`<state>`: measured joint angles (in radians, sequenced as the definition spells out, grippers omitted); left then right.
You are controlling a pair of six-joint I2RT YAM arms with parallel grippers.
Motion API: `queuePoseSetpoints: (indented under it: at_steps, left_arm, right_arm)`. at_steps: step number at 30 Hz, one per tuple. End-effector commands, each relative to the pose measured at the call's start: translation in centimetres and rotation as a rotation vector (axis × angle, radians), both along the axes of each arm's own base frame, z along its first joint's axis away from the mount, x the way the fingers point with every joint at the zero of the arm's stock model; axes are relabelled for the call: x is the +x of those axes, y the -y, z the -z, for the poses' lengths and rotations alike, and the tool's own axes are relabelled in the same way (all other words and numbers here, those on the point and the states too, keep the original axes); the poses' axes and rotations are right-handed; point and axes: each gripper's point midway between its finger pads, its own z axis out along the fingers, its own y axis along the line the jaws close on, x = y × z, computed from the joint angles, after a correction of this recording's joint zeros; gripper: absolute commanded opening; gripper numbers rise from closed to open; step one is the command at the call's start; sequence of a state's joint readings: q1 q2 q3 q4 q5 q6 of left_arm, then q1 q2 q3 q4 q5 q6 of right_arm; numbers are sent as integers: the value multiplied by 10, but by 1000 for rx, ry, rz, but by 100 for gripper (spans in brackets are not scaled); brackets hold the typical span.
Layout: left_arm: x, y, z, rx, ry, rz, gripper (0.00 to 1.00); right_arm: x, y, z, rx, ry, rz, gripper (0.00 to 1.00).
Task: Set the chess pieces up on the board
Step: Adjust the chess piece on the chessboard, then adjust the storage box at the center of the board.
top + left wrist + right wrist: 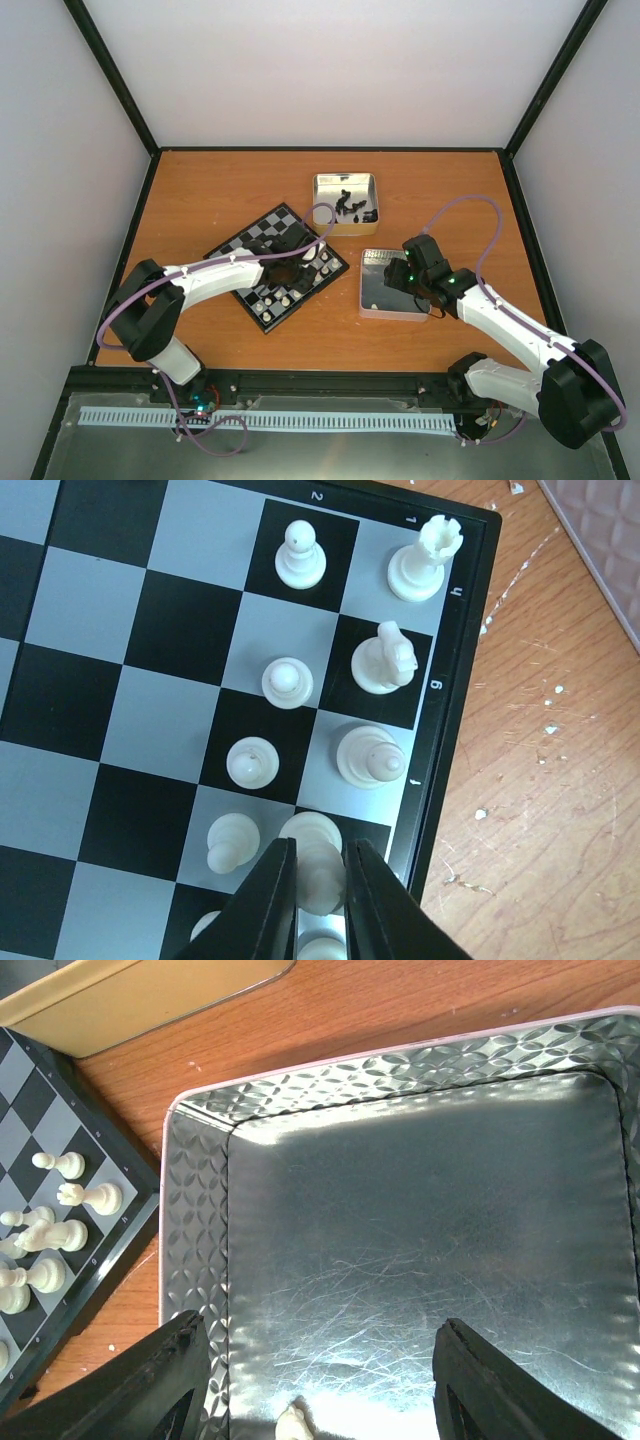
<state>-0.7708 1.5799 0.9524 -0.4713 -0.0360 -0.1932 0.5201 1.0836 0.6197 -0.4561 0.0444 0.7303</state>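
Seen from above, a small chessboard (255, 235) lies at an angle on an orange table (200, 190), with two metal tins to its right.

The left pincer (319, 855), at the bottom centre of its wrist view, is pinching a cream-white piece (312, 830) between its dark fingers. It holds the piece upright over a square in the board's edge row. Other cream-white chessmen stand in two rows along that right-hand rim. A rook (425, 558) is at the top, a knight (385, 658) below it, then a bishop (370, 755) just above the held piece. A pawn (232, 842) stands just to the held piece's left. The top of another chessman shows just below the fingers.

This looks like a placing step. To do it well, the piece should go straight down onto the middle of its square, base flat. The fingers should then part only a little and lift straight up, since the neighbours stand close enough to be knocked over.

The right pincer (322, 1332) hangs spread wide over the shiny silver tin (195, 1210). One small cream-white chessman (292, 1424) lies on the tin's floor at the bottom edge of that view. It sits between the two fingers, nearer the one on the left of the picture, and neither finger touches it. The farther tin (330, 185) holds black chessmen (352, 208).
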Motion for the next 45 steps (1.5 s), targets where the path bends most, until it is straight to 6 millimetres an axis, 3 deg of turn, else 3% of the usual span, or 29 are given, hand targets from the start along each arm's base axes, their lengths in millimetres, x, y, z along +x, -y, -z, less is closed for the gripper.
queuePoseSetpoints:
  at_steps: [1, 12, 20, 24, 30, 35, 39, 45]
  left_arm:
    - [-4, 4, -3, -13, -1, 17, 9]
    - [-17, 3, 1, -40, -36, 40, 6]
    - [-7, 5, -6, -33, -11, 26, 24]
    - [-2, 11, -27, -66, 13, 16, 29]
    - [10, 18, -77, -138, 97, 2, 37]
    - [22, 9, -122, -224, 194, -72, 44]
    - [31, -2, -145, -302, 239, -125, 47]
    - [41, -13, -162, -371, 292, -169, 48]
  right_arm:
    - [3, 2, -3, 9, 17, 20, 62]
    - [3, 2, -2, 11, 15, 20, 62]
    - [3, 1, -3, 10, 15, 18, 62]
    - [6, 5, -8, -16, 23, 22, 62]
    - [7, 0, -5, -86, -55, -66, 62]
    - [-32, 1, 22, -165, -318, -207, 63]
    - [-64, 0, 34, -146, -445, -288, 63]
    - [-75, -9, 50, -129, -545, -370, 58]
